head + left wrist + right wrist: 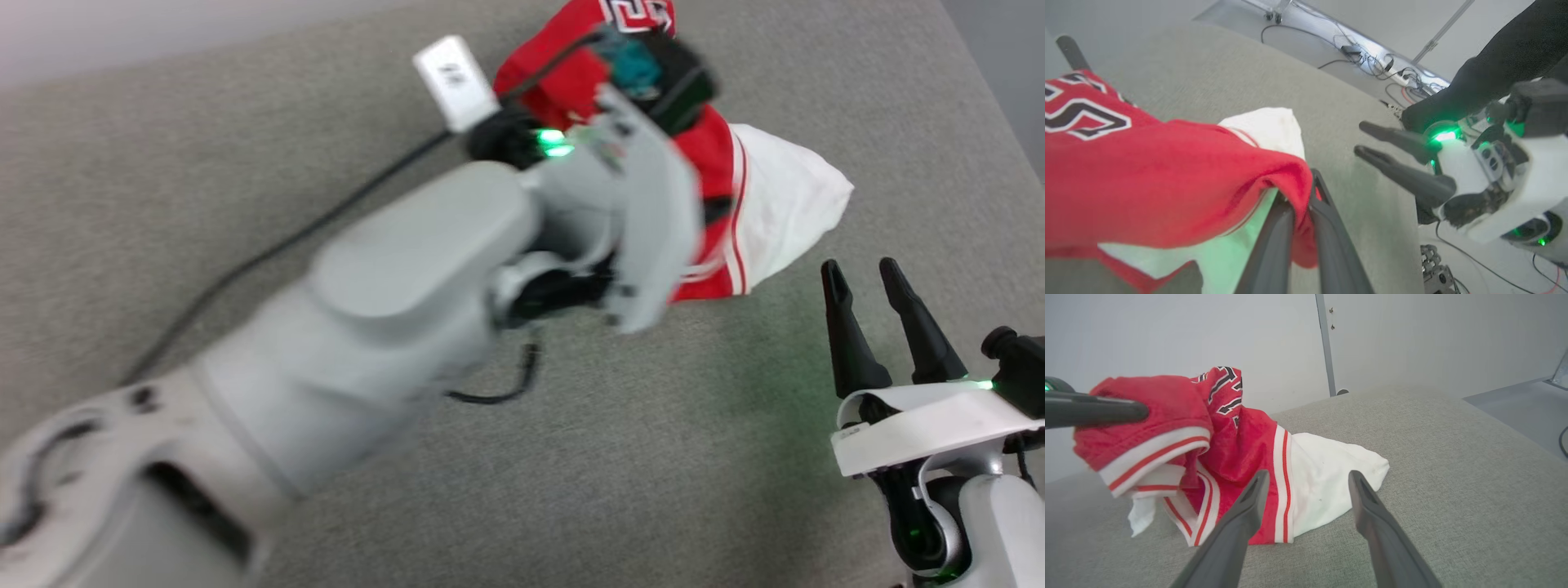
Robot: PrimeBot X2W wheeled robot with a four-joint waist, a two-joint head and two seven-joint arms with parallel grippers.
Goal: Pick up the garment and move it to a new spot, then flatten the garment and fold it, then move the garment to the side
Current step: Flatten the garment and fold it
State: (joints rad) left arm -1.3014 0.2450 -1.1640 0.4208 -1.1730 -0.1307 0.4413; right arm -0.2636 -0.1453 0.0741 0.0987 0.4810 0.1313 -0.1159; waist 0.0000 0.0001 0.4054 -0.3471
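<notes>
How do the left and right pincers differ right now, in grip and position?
The left pincer is shut on a red fold of the garment; the right pincer is open and holds nothing. The left pincer holds that fold up off the grey surface; the right pincer sits beside the white sleeve, apart from it. Both have two long dark fingers.
</notes>
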